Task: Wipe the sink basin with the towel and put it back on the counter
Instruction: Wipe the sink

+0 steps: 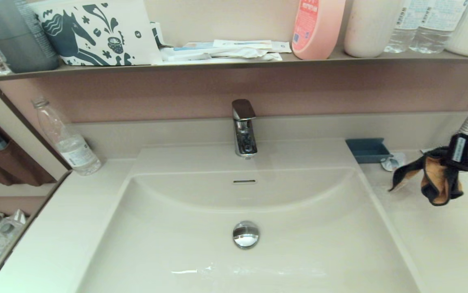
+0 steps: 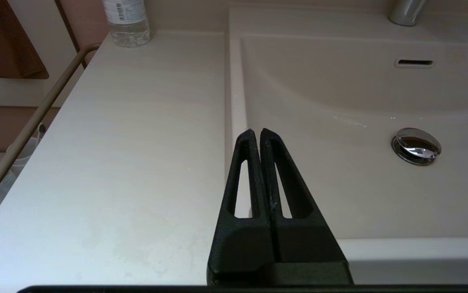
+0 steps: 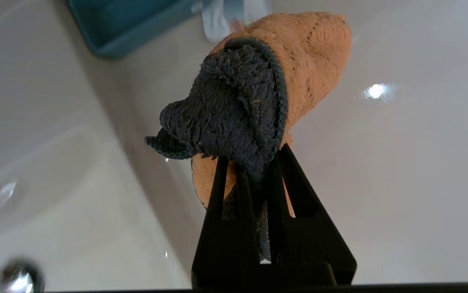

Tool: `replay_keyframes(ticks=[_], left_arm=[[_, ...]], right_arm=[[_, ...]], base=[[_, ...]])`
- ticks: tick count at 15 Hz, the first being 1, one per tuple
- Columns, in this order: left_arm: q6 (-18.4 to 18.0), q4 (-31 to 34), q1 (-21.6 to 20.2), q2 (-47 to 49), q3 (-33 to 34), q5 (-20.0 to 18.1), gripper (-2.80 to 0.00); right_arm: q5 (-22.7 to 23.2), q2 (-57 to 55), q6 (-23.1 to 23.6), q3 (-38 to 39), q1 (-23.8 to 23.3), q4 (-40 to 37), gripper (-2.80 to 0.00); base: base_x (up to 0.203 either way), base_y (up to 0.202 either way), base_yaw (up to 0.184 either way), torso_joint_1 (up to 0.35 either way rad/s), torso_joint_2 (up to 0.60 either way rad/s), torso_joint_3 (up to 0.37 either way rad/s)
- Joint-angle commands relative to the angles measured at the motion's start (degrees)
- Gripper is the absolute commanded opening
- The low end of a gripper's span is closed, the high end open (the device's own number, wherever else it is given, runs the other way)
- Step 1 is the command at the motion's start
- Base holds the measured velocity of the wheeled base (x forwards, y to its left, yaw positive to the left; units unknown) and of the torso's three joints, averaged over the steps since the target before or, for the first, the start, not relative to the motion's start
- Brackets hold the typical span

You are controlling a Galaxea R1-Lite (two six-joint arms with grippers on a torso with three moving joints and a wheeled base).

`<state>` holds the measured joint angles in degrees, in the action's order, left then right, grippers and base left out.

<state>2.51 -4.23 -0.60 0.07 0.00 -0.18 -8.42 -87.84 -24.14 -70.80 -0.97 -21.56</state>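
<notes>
Above the worktop [image 1: 441, 240] to the right of the sink basin [image 1: 201, 211], the right gripper [image 3: 258, 162] holds the towel [image 1: 435, 179] bunched in its clamped jaws, lifted clear so it can travel freely, while the left gripper [image 2: 257, 136], jaws pressed together and empty, waits by the basin's left rim.

Pink bottle [image 1: 317, 26] on shelf: red label panel with white print and a small blue square below it; wording not legible.
Clear bottle [image 1: 65, 138] on table, left of basin: white label with small dark print; not legible.
Same bottle, left wrist view [image 2: 126, 18]: barcode stripes on label; digits not legible.
Water bottles [image 1: 423, 24] on shelf, right: white labels with barcode and fine print; not legible.
Illustrated bag [image 1: 95, 30] on shelf: horse drawing, no readable words.
Readable text overall: none.
</notes>
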Motion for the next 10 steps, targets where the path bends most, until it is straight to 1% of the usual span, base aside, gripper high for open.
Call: replay_keyframes(ticks=[1, 3, 5, 7, 8, 10], left_arm=[[0.04, -0.08, -0.02, 0.01, 0.0, 0.01, -2.8], [0.04, -0.08, -0.02, 0.01, 0.0, 0.01, -2.8], [0.04, -0.06, -0.02, 0.01, 0.0, 0.01, -2.8], [0.04, -0.07, -0.02, 0.01, 0.0, 0.01, -2.8], [0.04, -0.04, -0.02, 0.01, 0.0, 0.01, -2.8], [0.04, 0.01, -0.02, 0.01, 0.0, 0.01, -2.8]], right_arm=[[-1.58, -7.38, -0.25, 0.14, 1.8, 4.07, -2.8], [-3.92, -12.15, -0.36, 0.09, 3.87, 8.07, -2.8], [-5.61, -16.82, -0.44, 0.06, 6.55, 10.16, -2.8], [-8.57, -20.33, -0.47, 0.05, 9.06, 13.3, -2.8], [-9.98, -21.33, -0.47, 0.18, 10.11, 13.34, -2.8], [-12.16, -22.09, -0.5, 0.57, 10.55, 10.42, -2.8]], base=[[0.0, 0.0, 0.0, 0.0, 0.0, 0.0], [0.0, 0.0, 0.0, 0.0, 0.0, 0.0], [0.0, 0.0, 0.0, 0.0, 0.0, 0.0], [0.0, 0.0, 0.0, 0.0, 0.0, 0.0], [0.0, 0.0, 0.0, 0.0, 0.0, 0.0], [0.0, 0.0, 0.0, 0.0, 0.0, 0.0]])
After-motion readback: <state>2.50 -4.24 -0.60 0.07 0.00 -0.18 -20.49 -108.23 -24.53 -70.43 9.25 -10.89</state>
